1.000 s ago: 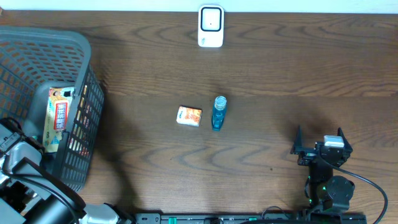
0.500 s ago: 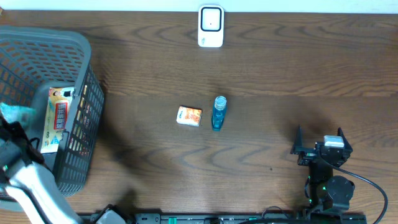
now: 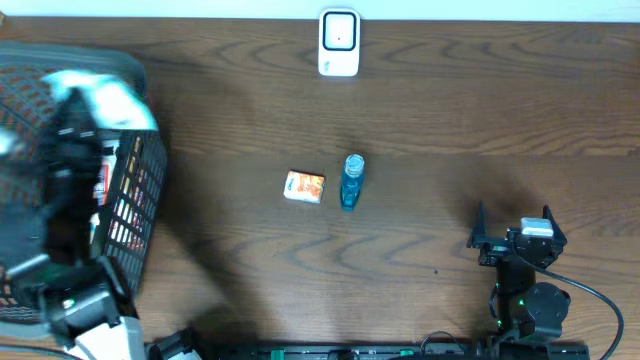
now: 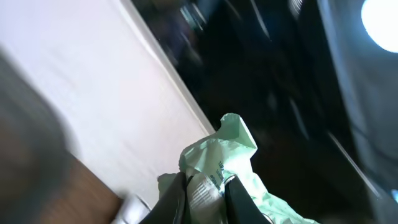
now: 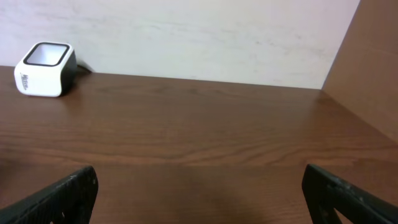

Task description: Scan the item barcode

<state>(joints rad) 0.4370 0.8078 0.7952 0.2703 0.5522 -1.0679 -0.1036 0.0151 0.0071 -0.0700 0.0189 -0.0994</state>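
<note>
My left gripper (image 4: 206, 194) is shut on a pale green packet (image 4: 231, 148); a strip of fine black print on it shows between the fingers. In the overhead view the left arm is a motion blur over the grey basket (image 3: 137, 205), with the packet (image 3: 104, 94) as a pale smear at its top. The white scanner (image 3: 339, 42) stands at the far middle edge of the table, well to the right of that arm. My right gripper (image 3: 512, 240) rests open at the near right, with nothing between its fingers. The scanner (image 5: 45, 60) also shows far left in the right wrist view.
A small orange box (image 3: 304, 186) and a blue bottle (image 3: 351, 180) lie side by side mid-table. More packaged goods sit inside the basket, partly hidden by the left arm. A pale wall runs behind the table's far edge.
The left arm has swung up from the near-left corner to above the basket, carrying the pale green packet higher and farther back. The right arm has not moved.
</note>
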